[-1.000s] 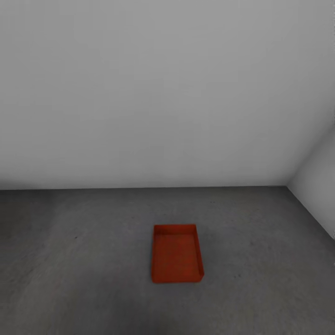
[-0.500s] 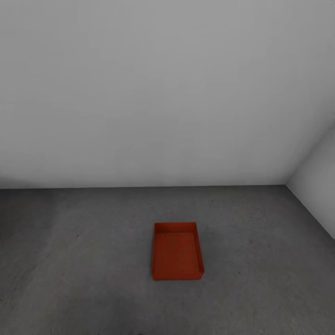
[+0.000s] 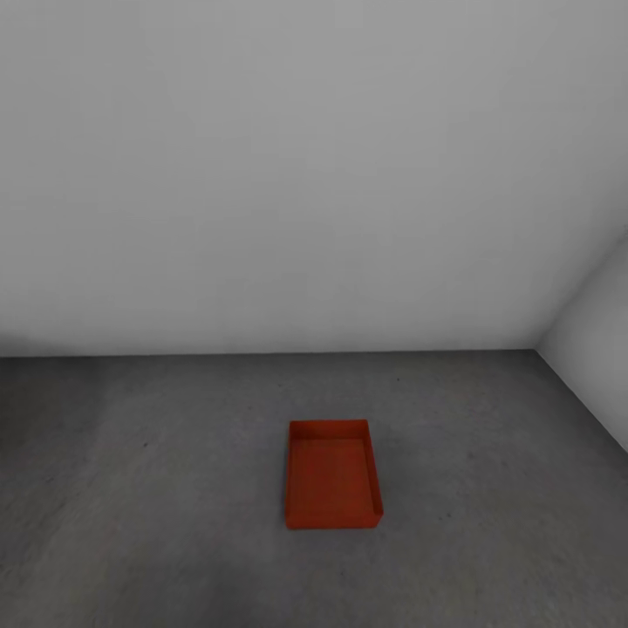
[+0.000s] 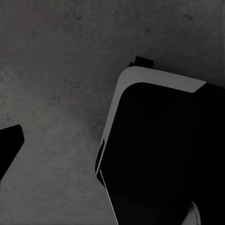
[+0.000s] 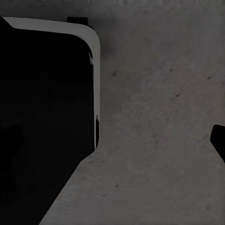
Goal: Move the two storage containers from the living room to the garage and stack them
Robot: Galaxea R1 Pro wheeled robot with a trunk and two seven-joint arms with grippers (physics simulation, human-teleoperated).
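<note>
1 orange-red storage container [image 3: 332, 475] sits open side up on the grey concrete floor [image 3: 157, 488], well out from the white wall [image 3: 296, 174] and the corner, likely set there as the base of the stack. Both wrist cameras look down past the robot's base [image 4: 159, 154]; whether either claw is spread or pressed together, I cannot tell.

One orange-red storage container [image 3: 332, 475] sits open-side up on the dark-grey concrete floor [image 3: 157, 488], its long side running away from the camera. It stands alone, well apart from the plain white back wall [image 3: 288, 174]. A second white wall [image 3: 597, 336] meets that one at the corner on the right.
</note>
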